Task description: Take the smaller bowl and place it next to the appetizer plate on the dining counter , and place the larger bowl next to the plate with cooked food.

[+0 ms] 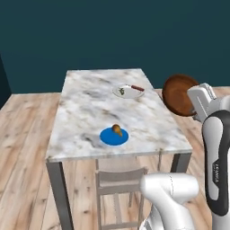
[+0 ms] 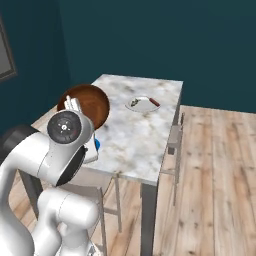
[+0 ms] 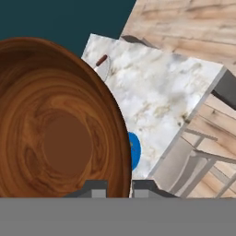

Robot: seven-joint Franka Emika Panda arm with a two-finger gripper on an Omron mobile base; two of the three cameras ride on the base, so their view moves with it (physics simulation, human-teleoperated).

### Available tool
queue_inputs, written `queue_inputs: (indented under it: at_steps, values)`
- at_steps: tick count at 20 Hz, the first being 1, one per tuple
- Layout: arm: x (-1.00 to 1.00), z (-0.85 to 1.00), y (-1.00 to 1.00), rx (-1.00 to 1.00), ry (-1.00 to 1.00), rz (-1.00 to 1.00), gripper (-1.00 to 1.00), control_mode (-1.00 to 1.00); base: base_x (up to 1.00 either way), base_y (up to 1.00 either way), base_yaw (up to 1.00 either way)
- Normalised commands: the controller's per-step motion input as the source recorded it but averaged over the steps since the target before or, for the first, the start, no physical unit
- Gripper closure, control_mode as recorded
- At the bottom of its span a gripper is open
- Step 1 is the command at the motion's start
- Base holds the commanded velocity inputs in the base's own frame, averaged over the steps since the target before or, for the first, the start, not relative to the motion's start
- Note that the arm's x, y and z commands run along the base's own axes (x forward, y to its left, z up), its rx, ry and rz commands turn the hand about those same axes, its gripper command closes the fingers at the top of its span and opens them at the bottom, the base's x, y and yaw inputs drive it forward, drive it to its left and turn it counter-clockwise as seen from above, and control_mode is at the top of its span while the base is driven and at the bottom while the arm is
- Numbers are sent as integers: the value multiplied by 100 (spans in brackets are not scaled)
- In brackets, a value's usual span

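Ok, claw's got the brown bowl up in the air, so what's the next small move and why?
Probably carry the small brown bowl left and forward over the dining counter, toward the bare marble beside the blue appetizer plate. The claw is shut on the bowl's rim, holding it tilted in the air off the counter's right edge, and the blue plate with its small brown food item sits near the front edge.
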Motion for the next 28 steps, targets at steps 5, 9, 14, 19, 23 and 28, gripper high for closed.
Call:
queue_inputs:
  at_steps: [5, 9, 14, 19, 23, 28]
  values:
    - [0, 0, 0, 0, 0, 0, 100, 100, 37, 17, -14]
    - [0, 0, 0, 0, 0, 0, 100, 100, 2, 0, -3]
    - [10, -60, -1, -1, 19, 2, 100, -100, 0, 0, 0]
    - [81, -97, -23, 0, 28, 25, 100, -100, 0, 0, 0]
    - [100, -98, -20, 0, 31, 31, 100, -100, 0, 0, 0]
    - [99, -80, 10, 0, 14, 22, 100, -100, 0, 0, 0]
